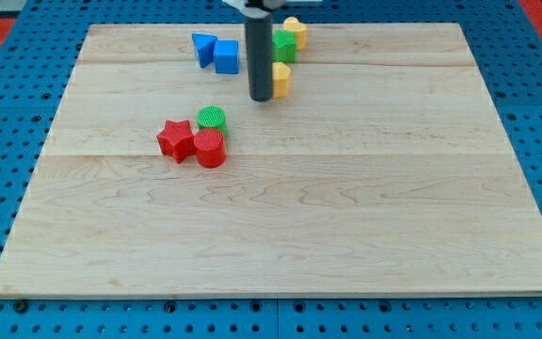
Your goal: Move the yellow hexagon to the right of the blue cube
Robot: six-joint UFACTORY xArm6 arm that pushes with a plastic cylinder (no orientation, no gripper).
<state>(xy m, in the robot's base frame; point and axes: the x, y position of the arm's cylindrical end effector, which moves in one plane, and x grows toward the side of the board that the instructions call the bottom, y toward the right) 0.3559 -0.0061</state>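
Note:
The blue cube (227, 56) sits near the view's top, left of centre. A yellow block (282, 80), seemingly the hexagon, lies below and to the right of it and is partly hidden by my rod. My tip (260, 98) rests on the board touching or just left of this yellow block, below and to the right of the blue cube. A second yellow block (295, 31) sits at the top beside a green block (284, 46); its shape is unclear.
A blue triangular block (202, 47) touches the blue cube's left side. A green cylinder (212, 118), a red star (175, 139) and a red cylinder (210, 149) cluster left of centre. The wooden board (346, 235) ends in edges on all sides.

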